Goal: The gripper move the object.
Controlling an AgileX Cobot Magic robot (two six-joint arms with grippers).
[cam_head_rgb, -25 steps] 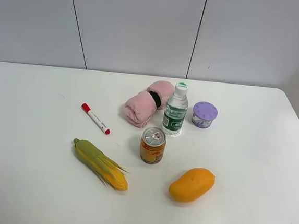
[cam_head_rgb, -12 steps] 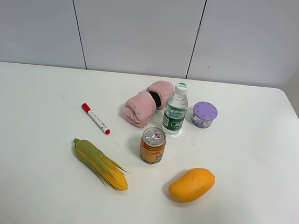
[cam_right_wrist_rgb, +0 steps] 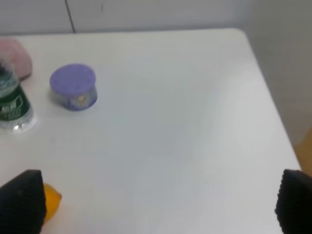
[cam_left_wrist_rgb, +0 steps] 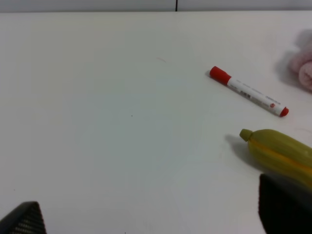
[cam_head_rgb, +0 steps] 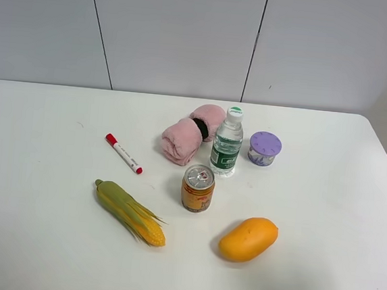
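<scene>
The ear of corn (cam_head_rgb: pixel 130 212), green husk with a yellow tip, lies on the white table at the front left, tip toward the front right. Its green stem end also shows in the left wrist view (cam_left_wrist_rgb: pixel 279 150), right by one finger of my left gripper (cam_left_wrist_rgb: pixel 153 214). That gripper's two black fingertips (cam_left_wrist_rgb: pixel 285 204) stand wide apart, open and empty, above the table. My right gripper (cam_right_wrist_rgb: pixel 156 202) is also open and empty over the table's right side. Neither arm shows in the exterior high view.
A red-capped marker (cam_head_rgb: pixel 123 153) lies behind the corn. A drink can (cam_head_rgb: pixel 198 187), water bottle (cam_head_rgb: pixel 227 142), pink rolled cloth (cam_head_rgb: pixel 189 135) and purple-lidded jar (cam_head_rgb: pixel 265 148) stand mid-table. An orange-yellow mango (cam_head_rgb: pixel 247 239) lies front right. The table's right edge (cam_right_wrist_rgb: pixel 265 92) is near.
</scene>
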